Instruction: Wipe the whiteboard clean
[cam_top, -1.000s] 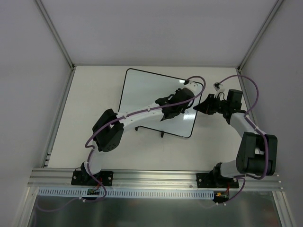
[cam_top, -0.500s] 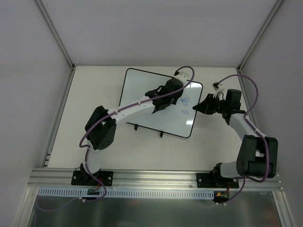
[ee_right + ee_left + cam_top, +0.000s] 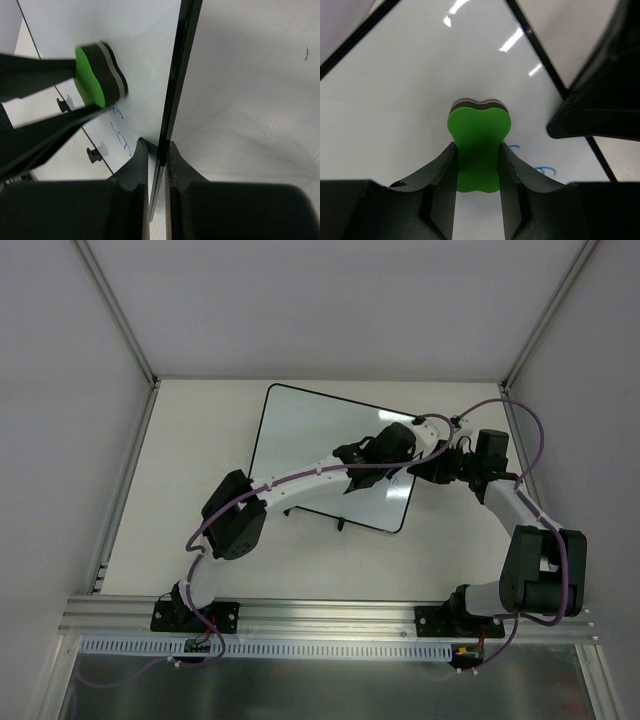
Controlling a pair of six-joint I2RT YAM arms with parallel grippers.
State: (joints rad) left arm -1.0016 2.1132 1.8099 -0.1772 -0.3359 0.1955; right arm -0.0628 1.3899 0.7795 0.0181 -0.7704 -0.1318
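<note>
The whiteboard (image 3: pixel 305 435) is held tilted, its right side raised off the table, white with a thin black rim. My left gripper (image 3: pixel 398 468) is over its right part, shut on a green eraser block (image 3: pixel 479 142) whose dark felt face presses on the board (image 3: pixel 395 110). Blue handwriting (image 3: pixel 543 170) shows just right of the eraser. My right gripper (image 3: pixel 428 468) is shut on the board's right rim (image 3: pixel 162 145), one finger on each side. In the right wrist view the eraser (image 3: pixel 92 80) sits on the board next to the blue writing (image 3: pixel 120 135).
Grey enclosure walls and metal posts (image 3: pixel 120 320) surround the table. The board's two small black feet (image 3: pixel 95 152) stick out at its near edge. The right arm's purple cable (image 3: pixel 530 430) loops over the back right corner.
My left gripper with the eraser swept up and left over the board, uncovering blue writing, then came back right and now covers it near the right edge. My right gripper stayed on the rim.
</note>
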